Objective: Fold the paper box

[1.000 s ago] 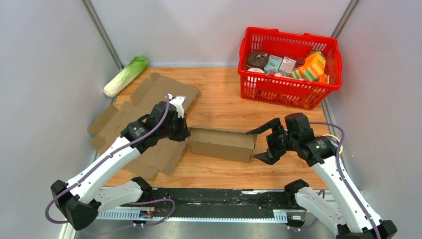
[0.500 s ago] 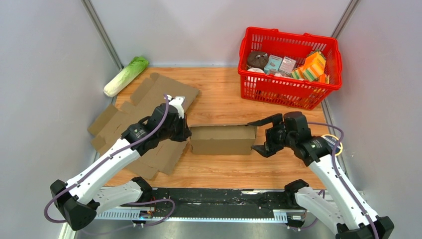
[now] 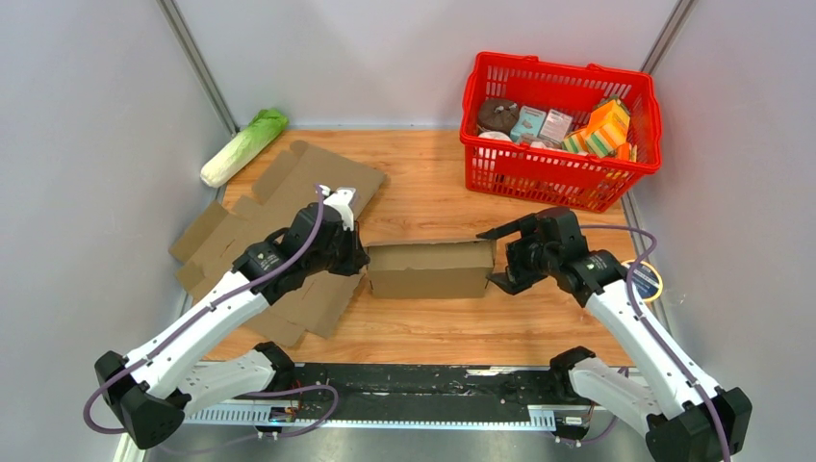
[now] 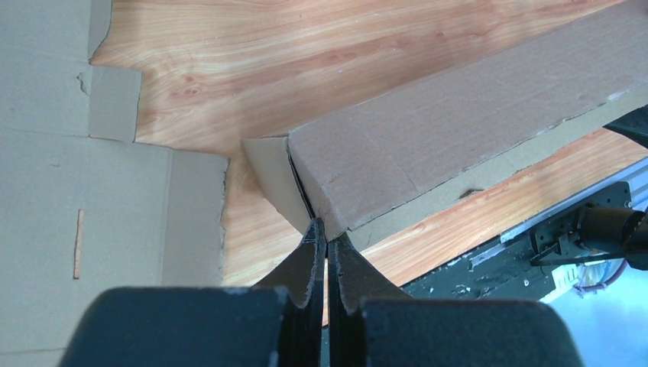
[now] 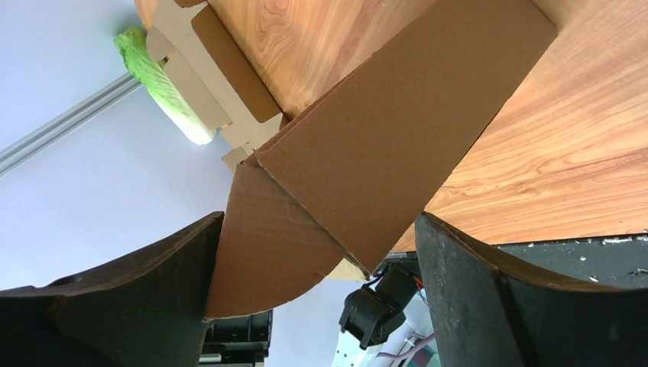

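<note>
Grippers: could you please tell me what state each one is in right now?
Left gripper: shut at the brown cardboard box's left end; whether it grips cannot be told.
Right gripper: open, straddling the box's right end.

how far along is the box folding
Done: the paper box stands as a formed sleeve on the table. In hand: left claw pinches its left end corner, right claw open around the loose right end flap. Left: tucking both end flaps shut.

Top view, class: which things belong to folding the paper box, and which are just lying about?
In use: paper box, left gripper, right gripper.
Lying about: flat cardboard sheets, cabbage, red basket.
</note>
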Motion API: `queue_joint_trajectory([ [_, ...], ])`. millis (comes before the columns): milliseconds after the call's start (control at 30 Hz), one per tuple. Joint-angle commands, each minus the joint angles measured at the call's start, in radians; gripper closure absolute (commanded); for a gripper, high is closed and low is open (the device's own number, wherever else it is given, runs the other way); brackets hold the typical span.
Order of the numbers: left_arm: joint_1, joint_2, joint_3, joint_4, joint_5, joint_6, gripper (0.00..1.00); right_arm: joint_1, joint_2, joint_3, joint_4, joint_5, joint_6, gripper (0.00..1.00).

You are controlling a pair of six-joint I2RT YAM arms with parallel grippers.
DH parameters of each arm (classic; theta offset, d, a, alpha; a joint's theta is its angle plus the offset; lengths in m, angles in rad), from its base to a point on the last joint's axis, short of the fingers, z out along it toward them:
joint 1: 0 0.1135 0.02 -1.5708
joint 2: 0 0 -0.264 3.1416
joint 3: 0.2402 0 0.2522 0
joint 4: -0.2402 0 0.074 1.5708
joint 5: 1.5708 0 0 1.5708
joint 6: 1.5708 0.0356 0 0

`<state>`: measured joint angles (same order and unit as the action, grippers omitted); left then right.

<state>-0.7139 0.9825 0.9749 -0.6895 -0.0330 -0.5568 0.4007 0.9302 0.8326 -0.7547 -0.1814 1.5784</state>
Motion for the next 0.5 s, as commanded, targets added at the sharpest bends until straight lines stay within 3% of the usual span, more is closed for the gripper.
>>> queue_joint_trajectory([
  [0,-0.004,-0.011,-0.012,0.018,-0.007,-0.011,1.00,0.013,-0.040,-0.016,0.086,0.011,0.026,0.09],
  [200,-0.004,-0.005,-0.012,0.028,0.008,-0.011,0.99,0.021,-0.039,0.014,0.057,0.051,-0.018,0.09],
  [233,-0.004,-0.005,-0.015,0.036,0.028,-0.009,0.94,0.021,-0.041,-0.003,0.067,0.049,-0.020,0.20],
  [300,-0.004,-0.016,-0.025,0.057,0.057,0.004,0.89,0.021,-0.048,-0.068,0.153,0.037,-0.015,0.32],
  [400,-0.004,-0.053,-0.034,0.073,0.120,0.041,0.69,0.021,-0.034,-0.118,0.245,0.002,-0.012,0.36],
  [433,-0.004,-0.070,-0.038,0.068,0.146,0.050,0.45,0.021,-0.030,-0.127,0.255,-0.006,-0.017,0.35],
  [467,-0.004,-0.106,-0.041,0.071,0.165,0.078,0.37,0.021,-0.027,-0.128,0.262,-0.006,-0.024,0.34],
])
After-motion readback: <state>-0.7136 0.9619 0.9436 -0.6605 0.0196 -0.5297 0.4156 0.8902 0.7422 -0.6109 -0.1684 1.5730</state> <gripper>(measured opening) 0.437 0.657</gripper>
